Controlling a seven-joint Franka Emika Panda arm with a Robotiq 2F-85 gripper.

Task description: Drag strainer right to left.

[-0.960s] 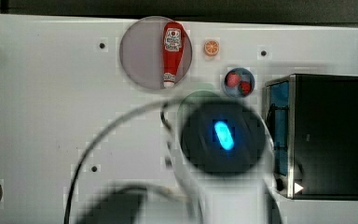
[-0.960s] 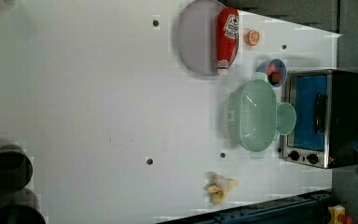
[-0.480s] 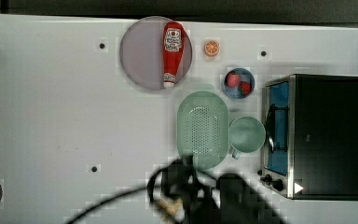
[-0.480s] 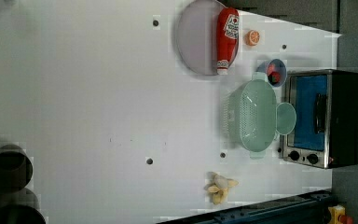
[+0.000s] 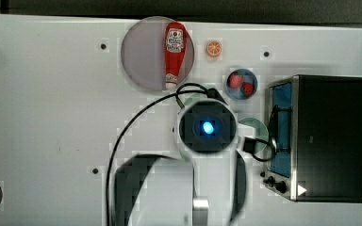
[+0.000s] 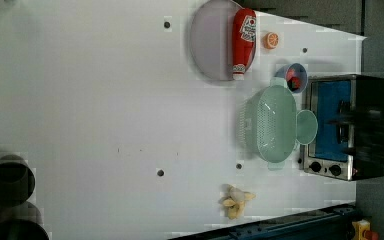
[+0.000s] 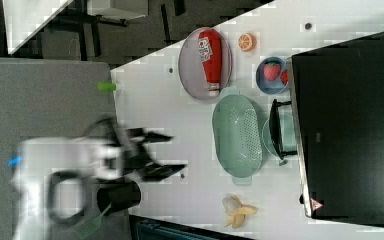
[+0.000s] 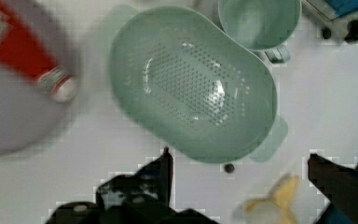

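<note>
White Panda arm [image 7: 75,175] reaches in from the right view's left, blurred, black gripper [image 7: 167,152] out in front with its two fingers spread wide and nothing between them; it sits well short of the strainer. In the top view the wrist end with a blue light [image 5: 207,127] hangs right over the strainer and hides nearly all of it. Wrist view has both fingertips [image 8: 165,161] wide apart, empty, with the strainer beyond them. Pale mint-green oval plastic strainer [image 7: 238,136] lies open side up on the white table [image 6: 95,115], a grid of small holes in the middle and tab handles at both ends. In the left view it lies between the grey round plate [image 6: 210,40] carrying the red ketchup bottle [image 6: 243,42] and the peeled banana [image 6: 236,201], touching or just beside the round pale green mug [image 6: 307,126], which stands in front of the black toaster oven [image 6: 352,125]. Left view's far right is smeared dark; can't make out what's there.
</note>
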